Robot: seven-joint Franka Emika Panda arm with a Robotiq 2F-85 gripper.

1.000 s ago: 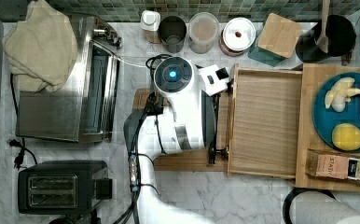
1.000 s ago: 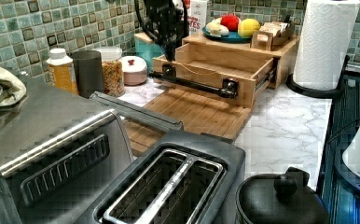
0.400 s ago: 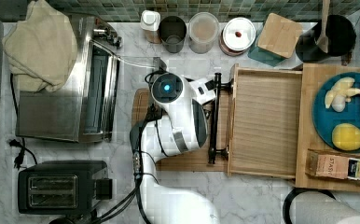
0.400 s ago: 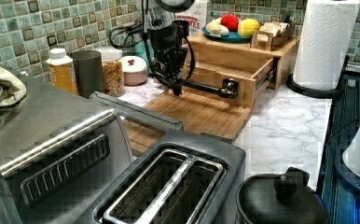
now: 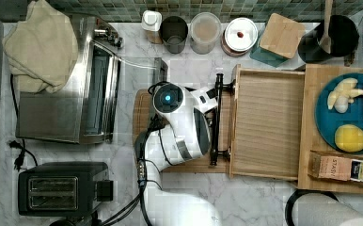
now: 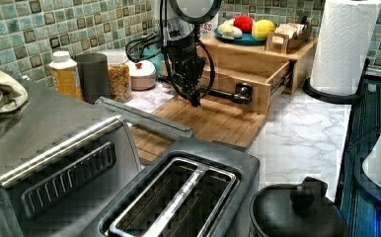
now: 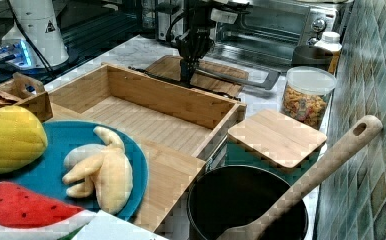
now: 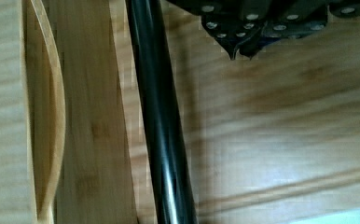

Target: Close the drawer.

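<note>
Gripper (image 6: 194, 101) has dropped and shifted a little along the black bar handle over the last second, staying on its outer side; fingers pressed together, pinching nothing, tips near the board; reads as lined up for a push, not a grasp; drawer unchanged, pulled fully out of the bamboo stand (image 5: 311, 181), so closing is not started. Materials, near to far in the left view: brushed-metal toaster (image 6: 178, 197), flat grained board, glossy round bar on black brackets, thin-walled light bamboo tray with ribbed bottom; blue plate of toy fruit (image 5: 346, 113) on top.
</note>
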